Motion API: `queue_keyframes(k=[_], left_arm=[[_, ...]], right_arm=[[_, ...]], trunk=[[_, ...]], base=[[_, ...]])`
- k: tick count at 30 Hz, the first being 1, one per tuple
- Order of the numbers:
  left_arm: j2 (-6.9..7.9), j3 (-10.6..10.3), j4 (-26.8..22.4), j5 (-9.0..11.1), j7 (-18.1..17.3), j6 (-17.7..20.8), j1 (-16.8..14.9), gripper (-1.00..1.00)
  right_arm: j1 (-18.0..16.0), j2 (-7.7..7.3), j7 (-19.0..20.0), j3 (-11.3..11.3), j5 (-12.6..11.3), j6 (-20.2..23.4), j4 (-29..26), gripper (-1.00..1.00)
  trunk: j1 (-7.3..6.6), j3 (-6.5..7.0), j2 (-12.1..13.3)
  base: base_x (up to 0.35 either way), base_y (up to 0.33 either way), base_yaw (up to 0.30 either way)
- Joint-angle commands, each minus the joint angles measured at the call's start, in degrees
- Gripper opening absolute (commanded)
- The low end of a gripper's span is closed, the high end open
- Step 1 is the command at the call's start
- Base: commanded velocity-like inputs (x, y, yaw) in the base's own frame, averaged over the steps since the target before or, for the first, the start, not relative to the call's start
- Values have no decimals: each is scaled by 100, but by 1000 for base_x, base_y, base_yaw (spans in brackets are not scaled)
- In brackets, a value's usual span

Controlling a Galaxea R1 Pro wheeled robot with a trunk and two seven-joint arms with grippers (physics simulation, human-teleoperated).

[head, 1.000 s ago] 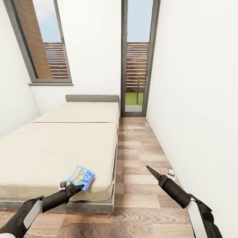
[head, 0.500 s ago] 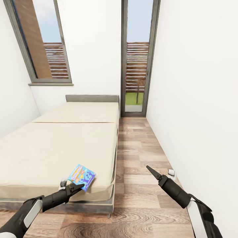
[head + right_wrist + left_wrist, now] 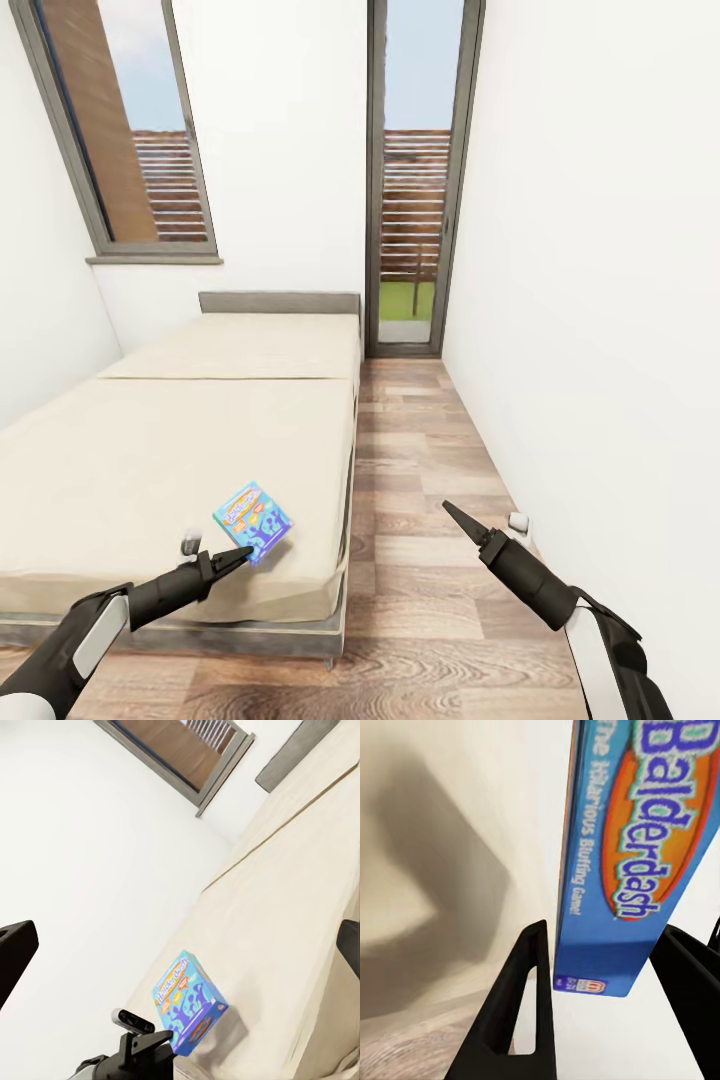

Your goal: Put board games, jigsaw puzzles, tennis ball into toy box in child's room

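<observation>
The left gripper (image 3: 243,553) clamps the lower corner of the blue board game (image 3: 252,518), tilted up above the near corner of the bed (image 3: 180,440), while the right gripper (image 3: 447,508) hangs over the wooden floor (image 3: 420,600), whether parted or closed unclear.

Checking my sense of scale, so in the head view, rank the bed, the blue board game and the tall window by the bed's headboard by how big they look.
1. bed
2. tall window
3. blue board game, held up by the left gripper
</observation>
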Motion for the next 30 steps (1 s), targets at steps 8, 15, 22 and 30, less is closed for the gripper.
queue_keyframes(k=[8, 15, 22, 30], left_arm=[[1, -1, 2, 18, -4, 34, -2, -100], [1, -1, 2, 18, -4, 36, -2, -100], [7, -6, 2, 18, -12, 42, -2, -100], [90, 0, -264, 18, -70, 283, -2, -100]], right_arm=[[-4, 5, 9, -11, -20, 39, 0, 100], [-4, 5, 9, -11, -20, 39, 0, 100], [-4, 5, 9, -11, -20, 39, 0, 100], [-4, 5, 8, -11, 4, 37, 7, 100]], trunk=[[-177, 139, 320], [-331, 264, 601], [-485, 390, 882], [-661, 533, 1202]], base=[[0, 0, 0], [0, 0, 0], [0, 0, 0], [0, 0, 0]])
